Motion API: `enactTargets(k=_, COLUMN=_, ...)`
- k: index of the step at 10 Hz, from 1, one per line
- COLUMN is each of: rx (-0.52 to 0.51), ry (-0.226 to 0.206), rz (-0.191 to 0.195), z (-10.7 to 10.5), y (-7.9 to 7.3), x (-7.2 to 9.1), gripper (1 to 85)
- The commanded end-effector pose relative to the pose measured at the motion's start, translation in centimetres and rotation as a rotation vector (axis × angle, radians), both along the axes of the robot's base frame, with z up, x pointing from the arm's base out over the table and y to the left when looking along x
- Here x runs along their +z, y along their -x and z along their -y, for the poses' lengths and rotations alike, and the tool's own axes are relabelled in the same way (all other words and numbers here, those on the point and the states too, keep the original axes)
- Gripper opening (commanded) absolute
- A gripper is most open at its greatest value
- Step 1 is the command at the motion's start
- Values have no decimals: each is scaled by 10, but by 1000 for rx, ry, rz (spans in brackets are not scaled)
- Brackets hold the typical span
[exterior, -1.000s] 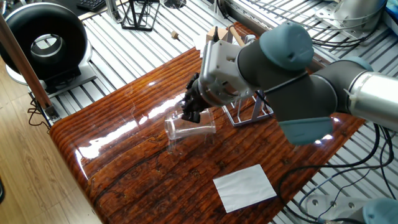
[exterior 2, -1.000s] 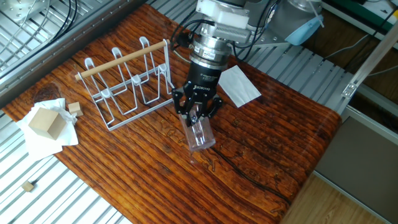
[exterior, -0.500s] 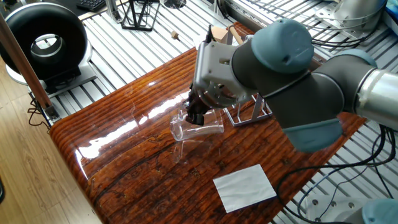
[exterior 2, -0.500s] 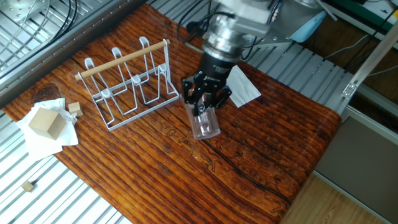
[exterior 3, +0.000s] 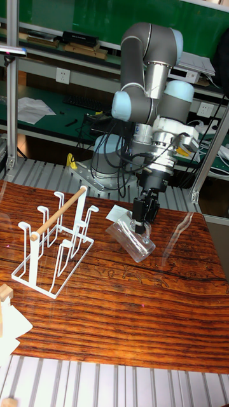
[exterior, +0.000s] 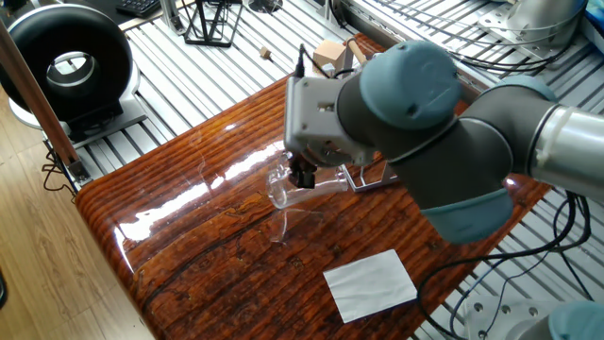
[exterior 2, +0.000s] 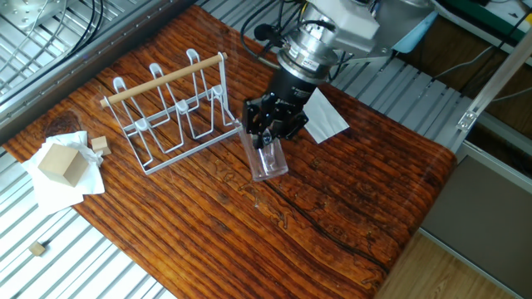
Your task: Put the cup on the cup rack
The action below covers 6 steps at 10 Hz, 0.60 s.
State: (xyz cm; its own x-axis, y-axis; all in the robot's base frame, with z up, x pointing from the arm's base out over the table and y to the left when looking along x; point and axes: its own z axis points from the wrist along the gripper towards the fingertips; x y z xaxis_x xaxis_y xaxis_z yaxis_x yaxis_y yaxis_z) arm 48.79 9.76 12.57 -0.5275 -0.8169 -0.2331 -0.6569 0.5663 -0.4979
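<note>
The cup (exterior 2: 270, 163) is a clear glass mug with a handle, held tilted just above the wooden table (exterior 2: 349, 208). My gripper (exterior 2: 268, 143) is shut on its handle. From the other side the cup (exterior: 283, 190) lies nearly on its side under the gripper (exterior: 302, 178). In the tall view the cup (exterior 3: 131, 239) hangs below the gripper (exterior 3: 138, 222), to the right of the cup rack (exterior 3: 57, 245). The cup rack (exterior 2: 170, 108), white wire with a wooden rod, stands close to the left of the cup with its pegs bare. My arm hides most of the rack (exterior: 363, 179).
A white paper sheet (exterior 2: 320, 116) lies on the table behind the gripper. A wooden block on white tissue (exterior 2: 60, 162) sits at the table's left end. Off the table stand a black wire stand (exterior: 209, 21) and a black round device (exterior: 66, 61).
The wrist has swung and tilted over, carrying the cup a little nearer the rack and tipping it further onto its side. The rack and paper have not moved.
</note>
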Motion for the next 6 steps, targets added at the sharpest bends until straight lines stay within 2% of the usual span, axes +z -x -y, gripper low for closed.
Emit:
enactTargets(k=1, rx=18, ry=89, rz=-37, z=8, y=7, x=2, gripper=10)
enactTargets(k=3, rx=22, ry=132, rz=-58, z=10, y=12, x=2, gripper=10)
enactTargets(k=4, rx=24, ry=175, rz=-80, z=15, y=17, x=2, gripper=10)
enactTargets(k=6, rx=33, ry=224, rz=-89, z=20, y=18, x=1, gripper=10)
